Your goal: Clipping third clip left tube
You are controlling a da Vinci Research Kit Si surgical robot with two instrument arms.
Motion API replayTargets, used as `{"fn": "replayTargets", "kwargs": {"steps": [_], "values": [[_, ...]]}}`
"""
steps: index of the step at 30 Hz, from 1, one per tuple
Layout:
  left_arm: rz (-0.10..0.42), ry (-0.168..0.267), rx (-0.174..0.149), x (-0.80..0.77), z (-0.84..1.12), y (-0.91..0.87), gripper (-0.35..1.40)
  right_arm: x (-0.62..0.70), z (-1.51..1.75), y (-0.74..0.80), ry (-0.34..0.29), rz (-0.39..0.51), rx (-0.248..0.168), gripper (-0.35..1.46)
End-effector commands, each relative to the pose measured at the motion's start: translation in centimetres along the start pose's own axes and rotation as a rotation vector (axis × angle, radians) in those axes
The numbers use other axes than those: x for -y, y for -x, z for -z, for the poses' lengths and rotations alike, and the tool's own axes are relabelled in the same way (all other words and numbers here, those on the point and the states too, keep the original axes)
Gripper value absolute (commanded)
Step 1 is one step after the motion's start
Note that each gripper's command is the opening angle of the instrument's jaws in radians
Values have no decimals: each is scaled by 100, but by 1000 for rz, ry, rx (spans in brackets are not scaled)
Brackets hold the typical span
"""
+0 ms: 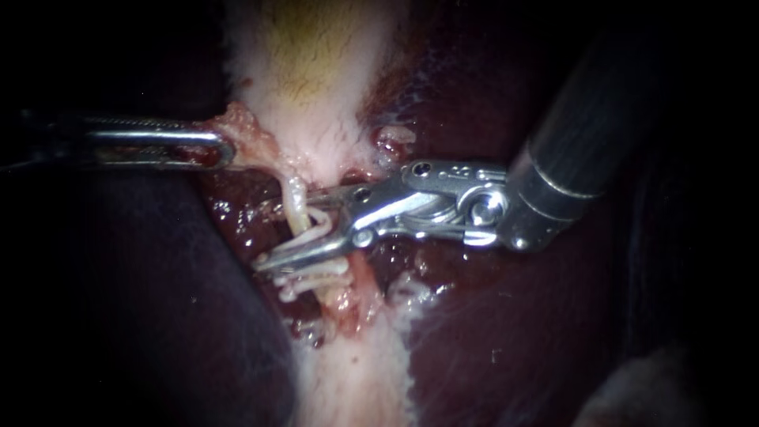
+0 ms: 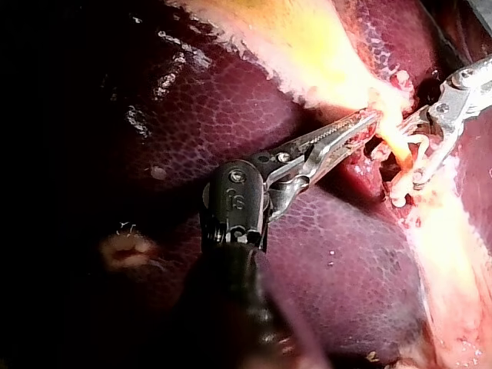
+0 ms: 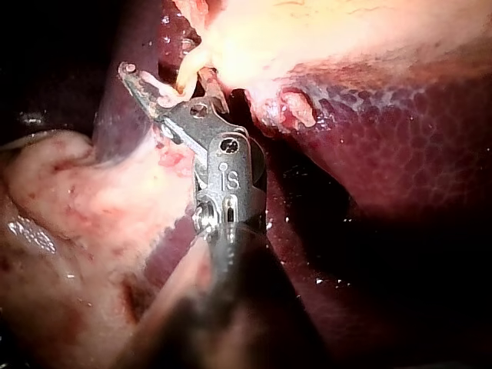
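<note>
The left tube (image 1: 296, 207) is a pale cord running down from the narrow end of the gallbladder (image 1: 316, 63), and it passes between the jaws of my right tool (image 1: 285, 232). Those jaws are spread, one on each side of the tube, with a gap showing and a white clip (image 1: 322, 225) seated between them against the tube. Just past the tool's lower jaw, two more white clips (image 1: 316, 277) already sit across the same tube, almost touching the jaw. A thinner reddish strand (image 1: 357, 277) lies close beside the tube, under the tool's hinge.

From the right wrist camera, the tube (image 3: 187, 77) drops into the open jaws of the right tool (image 3: 165, 77), with pale fat crowding one side.

My left tool (image 1: 228, 149) is pressed together on a flap of pink tissue (image 1: 245, 130) at the gallbladder's edge, well short of the tube; the left wrist camera shows its toothed jaws (image 2: 367, 121) pinching that flap.

Dark liver (image 1: 514, 332) lies open on both sides, giving both shafts free room.
</note>
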Motion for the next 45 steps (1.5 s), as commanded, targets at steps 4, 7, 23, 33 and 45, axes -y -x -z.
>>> {"fn": "replayTargets", "kwargs": {"steps": [4, 7, 23, 33, 45], "values": [[1, -2, -1, 2, 0, 0, -35, 9, -4, -6, -34, -16, -36, 50], [1, -2, -1, 3, 0, 0, -35, 17, -7, -9, -68, -21, -57, 50], [0, -5, -2, 5, 1, 1, -35, 24, -5, -46, -128, -159, -148, 47], [0, -5, -2, 5, 1, 1, -35, 19, -2, -46, -129, -213, -152, 46], [0, -5, -2, 5, 1, 2, -35, 17, 1, -43, -141, -348, -155, 43]]}}
